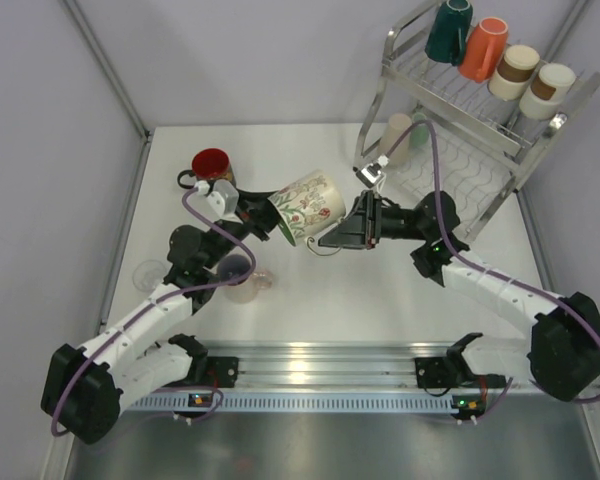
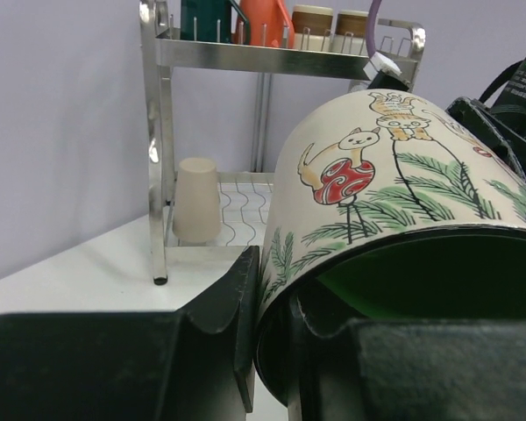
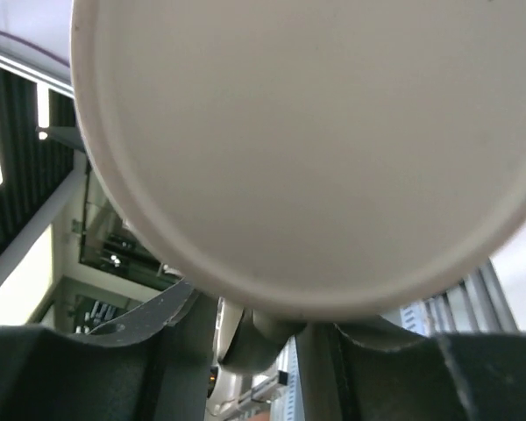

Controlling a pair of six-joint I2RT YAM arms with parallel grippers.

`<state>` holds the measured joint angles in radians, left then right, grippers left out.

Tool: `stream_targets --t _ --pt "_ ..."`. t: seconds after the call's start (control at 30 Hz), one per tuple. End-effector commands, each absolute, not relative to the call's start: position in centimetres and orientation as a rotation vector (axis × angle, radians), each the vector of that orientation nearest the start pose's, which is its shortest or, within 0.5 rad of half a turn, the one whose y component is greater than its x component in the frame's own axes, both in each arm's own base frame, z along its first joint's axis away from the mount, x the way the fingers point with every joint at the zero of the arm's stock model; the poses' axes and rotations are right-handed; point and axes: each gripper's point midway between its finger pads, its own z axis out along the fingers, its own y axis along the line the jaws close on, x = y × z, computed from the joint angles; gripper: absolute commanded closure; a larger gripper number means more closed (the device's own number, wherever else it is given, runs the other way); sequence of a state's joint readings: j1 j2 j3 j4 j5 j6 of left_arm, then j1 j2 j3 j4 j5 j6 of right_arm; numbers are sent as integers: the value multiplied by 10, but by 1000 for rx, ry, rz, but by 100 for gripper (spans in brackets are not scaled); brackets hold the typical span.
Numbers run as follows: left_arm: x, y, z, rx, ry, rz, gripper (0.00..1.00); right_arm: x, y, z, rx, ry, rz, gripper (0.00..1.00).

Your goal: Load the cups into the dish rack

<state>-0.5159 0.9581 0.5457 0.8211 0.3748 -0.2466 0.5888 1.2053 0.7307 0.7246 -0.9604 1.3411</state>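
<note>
A cream mug with green lining and cat-and-fern drawings [image 1: 308, 205] hangs tilted in the air over the table's middle. My left gripper [image 1: 271, 222] is shut on its rim [image 2: 285, 289], one finger inside and one outside. My right gripper [image 1: 332, 238] is at the mug's base, and its fingers [image 3: 184, 351] are opening; the mug's bottom [image 3: 316, 132] fills that view. The chrome dish rack [image 1: 480, 115] stands at the back right. Its top tier holds a dark teal cup [image 1: 448, 30], an orange cup [image 1: 483, 48] and two white-and-brown cups [image 1: 515, 70]. A beige cup [image 1: 398, 135] stands upside down on the lower tier.
A red mug with a black handle [image 1: 212, 165] stands on the table behind my left arm. A pinkish cup [image 1: 248, 287] and a clear cup [image 1: 150, 272] stand near my left forearm. The rack's post [image 2: 156, 175] and the beige cup [image 2: 197, 200] show in the left wrist view.
</note>
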Motion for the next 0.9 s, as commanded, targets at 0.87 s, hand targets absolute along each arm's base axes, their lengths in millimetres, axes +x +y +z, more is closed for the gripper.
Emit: stream_targets --t 0.87 --pt "254 -237 382 617 1002 -795 100 164 334 344 -448 1723 1972 87"
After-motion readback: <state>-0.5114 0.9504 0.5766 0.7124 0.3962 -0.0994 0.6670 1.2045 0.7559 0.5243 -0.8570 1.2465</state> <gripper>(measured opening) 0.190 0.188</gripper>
